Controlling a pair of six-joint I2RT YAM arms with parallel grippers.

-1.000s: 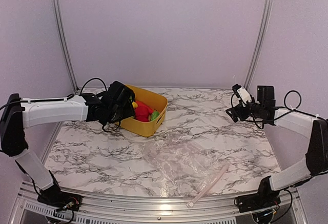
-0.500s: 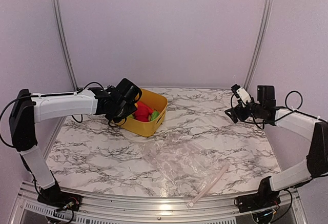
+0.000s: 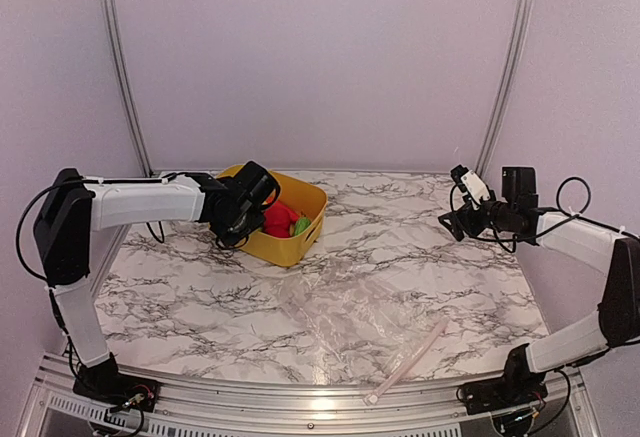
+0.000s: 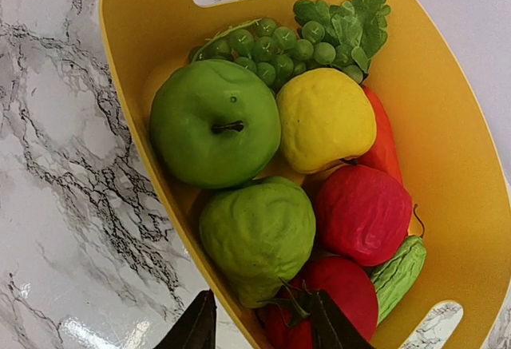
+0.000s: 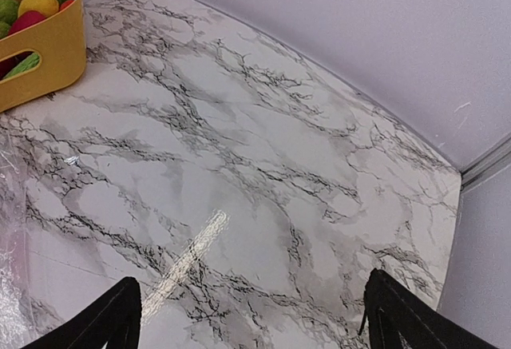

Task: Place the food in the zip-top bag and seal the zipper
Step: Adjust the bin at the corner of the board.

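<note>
Bright, soft, even light; glare streak on marble table (image 5: 197, 239); sharp focus

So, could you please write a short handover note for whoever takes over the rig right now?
Left tool: open, empty, over the rim of the yellow bin.
Right tool: open, empty, above the table on the right side.
Food: all visible pieces are in the bin. The zip-top bag lies flat mid-table, zipper toward the near edge.
Done: nothing bagged yet.
Left: move each piece into the bag, then seal the zipper.
</note>
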